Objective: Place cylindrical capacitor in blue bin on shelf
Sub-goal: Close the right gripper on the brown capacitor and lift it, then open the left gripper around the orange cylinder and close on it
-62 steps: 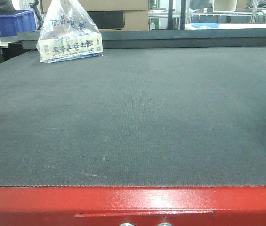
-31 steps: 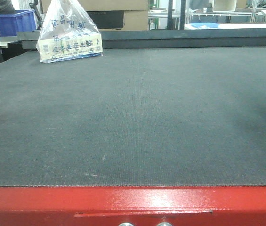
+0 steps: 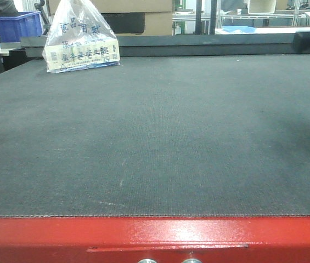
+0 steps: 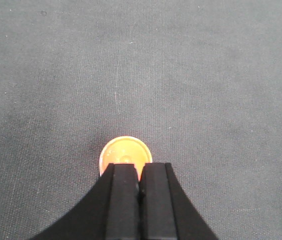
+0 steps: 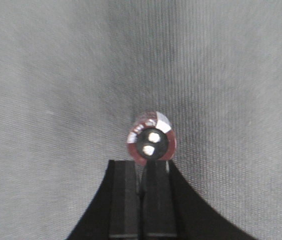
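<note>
A table covered by a dark woven mat (image 3: 160, 131) fills most of the front view, with a glossy red front edge (image 3: 155, 235) along the bottom. Behind the table's far side stand cardboard boxes (image 3: 144, 16). A blue crate (image 3: 20, 24) sits past the far left corner, partly cut off by a dark shape at the frame's edge.

On the mat near that far left corner stands a clear plastic bag (image 3: 80, 38) printed with blue lettering and holding a pale package. It is well apart from everything else on the table.

The left gripper (image 4: 140, 172) hangs above the mat with its two black fingers pressed together and nothing between them. Just past its tips, partly hidden under them, is the round top of the orange-brown container (image 4: 126, 152). In the front view this container stands at the mat's left edge, half out of frame.

The right gripper (image 5: 141, 172) likewise has its fingers drawn together, holding nothing. The cylindrical capacitor (image 5: 151, 139) stands upright on the mat just beyond those tips and slightly to one side. Its dark top shows two pale terminals inside a reddish ring. The front view catches only a sliver of it at the far right edge, well apart from the container and the bag.
</note>
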Tool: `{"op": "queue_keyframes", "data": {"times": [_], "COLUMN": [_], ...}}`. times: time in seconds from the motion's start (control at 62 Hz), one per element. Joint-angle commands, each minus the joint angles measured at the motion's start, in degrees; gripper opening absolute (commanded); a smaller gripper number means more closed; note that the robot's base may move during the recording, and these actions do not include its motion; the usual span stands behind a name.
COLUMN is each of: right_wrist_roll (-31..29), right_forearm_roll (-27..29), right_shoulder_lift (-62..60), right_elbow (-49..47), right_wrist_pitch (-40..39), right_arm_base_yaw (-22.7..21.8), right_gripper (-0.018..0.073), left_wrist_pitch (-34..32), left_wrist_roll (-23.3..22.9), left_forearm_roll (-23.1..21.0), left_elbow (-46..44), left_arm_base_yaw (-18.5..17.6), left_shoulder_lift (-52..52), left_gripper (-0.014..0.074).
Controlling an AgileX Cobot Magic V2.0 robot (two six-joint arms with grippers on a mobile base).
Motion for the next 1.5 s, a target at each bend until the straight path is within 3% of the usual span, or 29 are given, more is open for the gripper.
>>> {"op": "queue_keyframes", "data": {"times": [0.0,0.21,0.307,0.403,0.533,1.033,1.162,1.243,1.34,1.388,1.469,1.485], "right_wrist_roll": [-0.6,-0.6,-0.71,-0.71,-0.71,-0.71,-0.71,-0.71,-0.71,-0.71,-0.71,-0.71], "right_forearm_roll": [-0.9,-0.9,-0.9,-1.4,-2.31,-2.44,-2.44,-2.44,-2.44,-2.44,-2.44,-2.44], "right_shoulder_lift": [0.82,0.95,0.95,0.95,1.55,9.47,9.49,9.49,9.49,9.49,9.49,9.49], "right_elbow": [-0.33,-0.33,-0.33,-0.33,-0.33,-0.33,-0.33,-0.33,-0.33,-0.33,-0.33,-0.33], "right_wrist_pitch": [0.16,0.14,-0.27,-1.92,-4.8,-4.82,-5.07,-5.07,-5.07,-5.07,-5.07,-5.07], "right_arm_base_yaw": [0.05,0.05,0.05,0.05,0.05,0.05,0.05,0.05,0.05,0.05,0.05,0.05], "right_gripper": [-0.0151,-0.0135,0.0006,0.0213,0.0343,0.0352,0.0348,0.0285,0.0125,-0.0008,-0.0172,-0.0167], "left_wrist_pitch": [-0.36,0.97,1.11,1.11,1.11,1.25,1.25,1.25,1.23,1.27,1.27,1.27], "left_wrist_roll": [-0.45,-0.45,-0.45,-0.45,-0.45,-0.45,-0.45,-0.45,-0.45,-0.45,-0.06,-0.06], "left_forearm_roll": [-0.58,-0.58,-0.58,-0.58,-0.58,-0.58,-0.58,-0.58,-0.58,-0.58,-0.47,-0.3], "left_elbow": [-0.48,-0.48,-0.48,-0.48,-0.48,-0.48,-0.48,-0.48,-0.48,-0.48,-0.48,-0.48], "left_arm_base_yaw": [0.17,0.17,0.17,0.17,0.17,0.17,0.17,0.17,0.17,0.17,0.17,0.17], "left_shoulder_lift": [0.06,0.06,0.06,0.06,0.06,0.06,0.06,0.06,0.06,0.06,0.06,0.06], "left_gripper": [-0.0111,-0.0111,-0.0111,-0.0111,-0.0111,-0.0111,-0.0111,-0.0111,-0.011,-0.0094,0.0024,0.0069]}}
